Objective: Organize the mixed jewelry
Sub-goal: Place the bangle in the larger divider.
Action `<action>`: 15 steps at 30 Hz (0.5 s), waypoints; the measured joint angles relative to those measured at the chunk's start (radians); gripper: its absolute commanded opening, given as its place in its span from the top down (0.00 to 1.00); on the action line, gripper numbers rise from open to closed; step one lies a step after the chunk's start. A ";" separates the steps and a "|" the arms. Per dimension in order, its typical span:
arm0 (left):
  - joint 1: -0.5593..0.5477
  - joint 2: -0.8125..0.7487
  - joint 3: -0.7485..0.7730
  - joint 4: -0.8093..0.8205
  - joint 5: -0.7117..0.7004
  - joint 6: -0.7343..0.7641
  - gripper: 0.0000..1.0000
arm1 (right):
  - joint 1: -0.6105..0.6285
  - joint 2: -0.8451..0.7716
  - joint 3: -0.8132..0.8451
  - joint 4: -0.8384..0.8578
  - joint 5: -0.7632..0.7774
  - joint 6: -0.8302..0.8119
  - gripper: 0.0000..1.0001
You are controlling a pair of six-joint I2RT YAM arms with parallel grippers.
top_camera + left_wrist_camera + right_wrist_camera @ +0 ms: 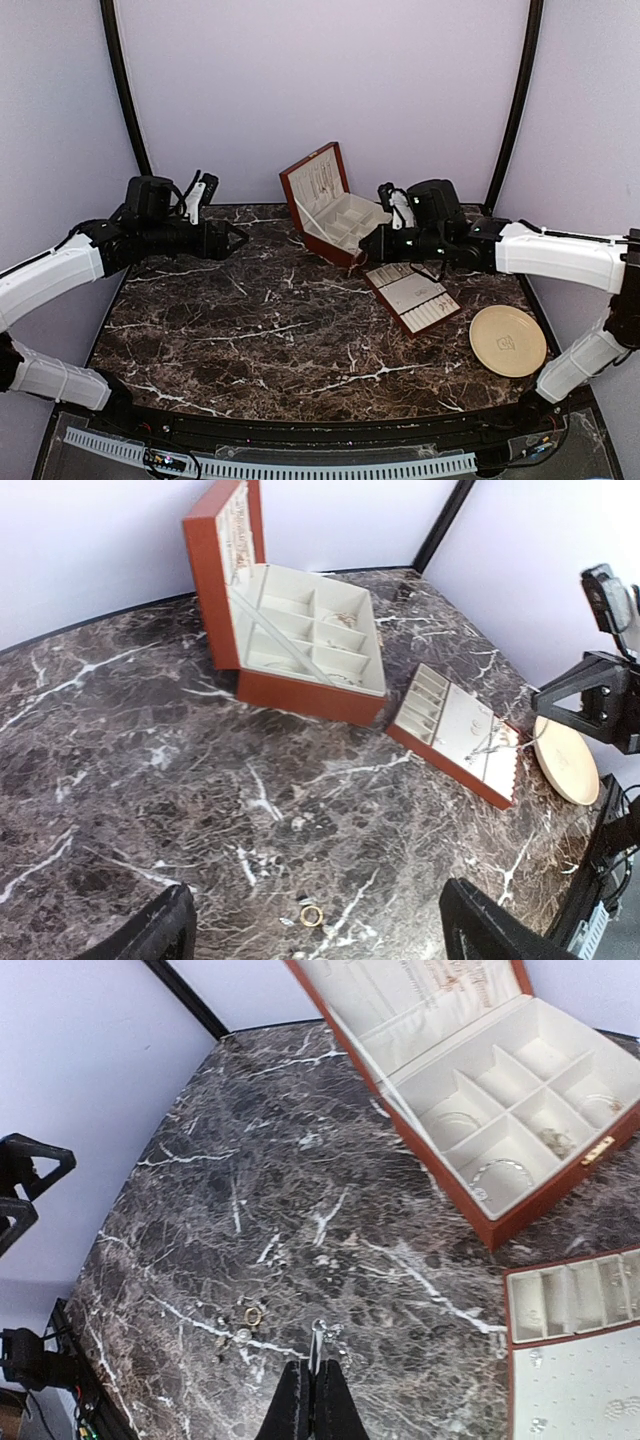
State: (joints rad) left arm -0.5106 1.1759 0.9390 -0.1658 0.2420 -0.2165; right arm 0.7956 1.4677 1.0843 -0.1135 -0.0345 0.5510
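Presently, loose jewelry [247,1322], a ring [311,915] and specks, lay on the marble counter [300,1210]. Right gripper [310,1368] was pinched shut on one silvery piece [319,1332]; left gripper [238,238] was spread wide. Further pieces sat in the wooden box [300,695].

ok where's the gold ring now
Left wrist view: the gold ring lies on the marble at bottom centre, framed by the fingers of the left end effector, far from the wooden box.

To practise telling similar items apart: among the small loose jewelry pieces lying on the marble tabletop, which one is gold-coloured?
The small ring: a closed gold hoop lying flat. The specks right beside it are silvery, not gold.
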 measured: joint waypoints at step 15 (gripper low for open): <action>0.251 0.061 0.127 -0.122 -0.020 0.076 0.13 | -0.237 0.113 0.154 -0.087 0.066 -0.126 1.00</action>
State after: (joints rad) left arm -0.2596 1.2369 1.0657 -0.2878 0.2218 -0.1406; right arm 0.5583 1.5803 1.2388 -0.2001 0.0319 0.4255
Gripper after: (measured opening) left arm 0.873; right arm 0.021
